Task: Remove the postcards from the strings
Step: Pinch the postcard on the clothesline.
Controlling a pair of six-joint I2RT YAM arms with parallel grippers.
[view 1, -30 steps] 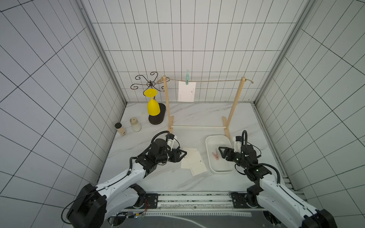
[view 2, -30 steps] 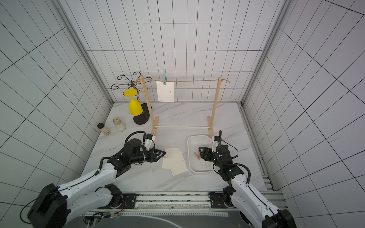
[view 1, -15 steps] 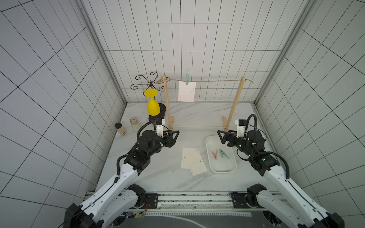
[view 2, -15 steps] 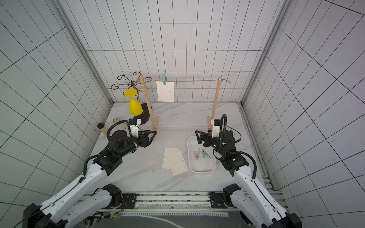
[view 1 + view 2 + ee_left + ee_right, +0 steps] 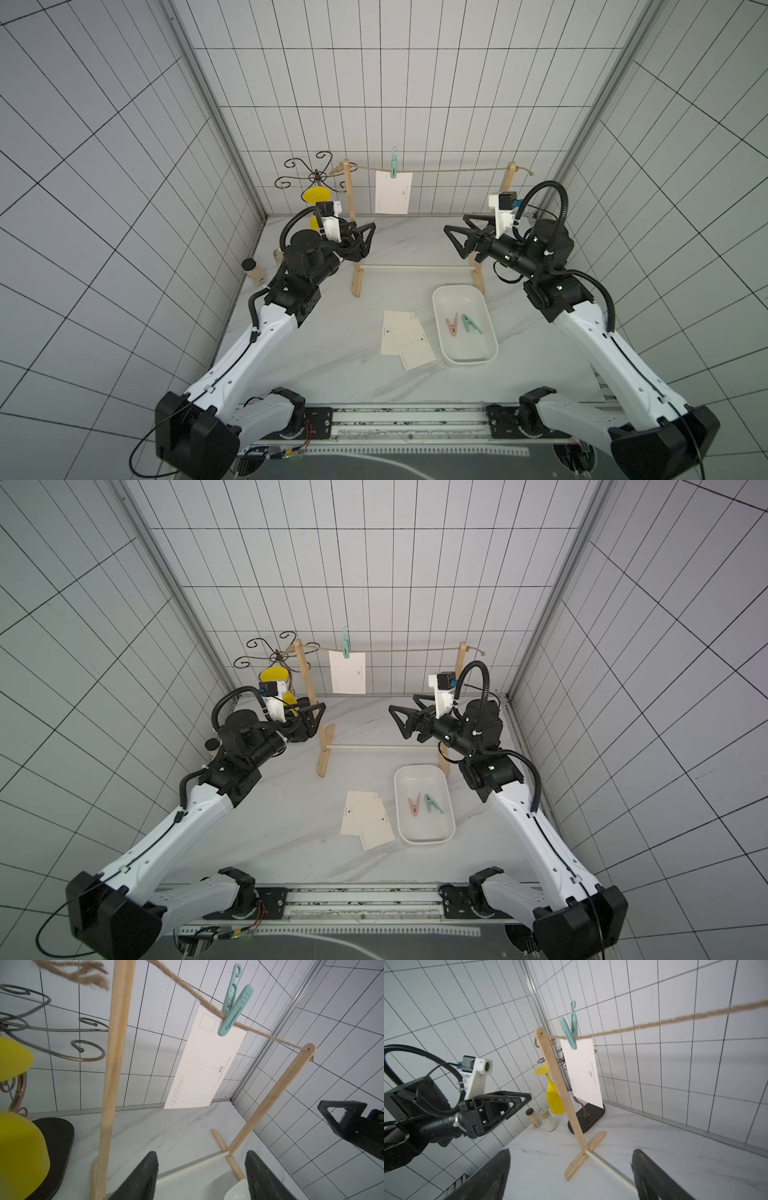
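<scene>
My left gripper (image 5: 368, 232) and right gripper (image 5: 456, 223) both hang in the air with jaws spread, holding and touching nothing. They face each other below the 1 string (image 5: 457, 170), which runs between 2 wooden posts.

In both top views I count 3 postcards. 1 hanging postcard (image 5: 393, 193) is pinned to the string by 1 green peg (image 5: 393, 160) near the left post (image 5: 348, 208). 2 loose postcards (image 5: 405, 343) lie overlapped on the marble table (image 5: 332, 353), just beside the tray (image 5: 457, 286). That white, round-cornered tray holds 2 more pegs, a pink peg (image 5: 452, 332) and a loose green peg (image 5: 471, 325).

From the left wrist, my 2 black fingers (image 5: 145, 1178) stand apart with an empty gap. The string is rough twisted twine. The hanging postcard is flat and matte, printed with a stamp box, dotted lines and 6 small circles.

From the right wrist, the fingers (image 5: 494, 1178) sit wider apart, also empty. Behind the left post I see 1 yellow glass (image 5: 553, 1099) hanging upside down from a wire stand (image 5: 591, 1120), and 2 small jars (image 5: 549, 1121).
</scene>
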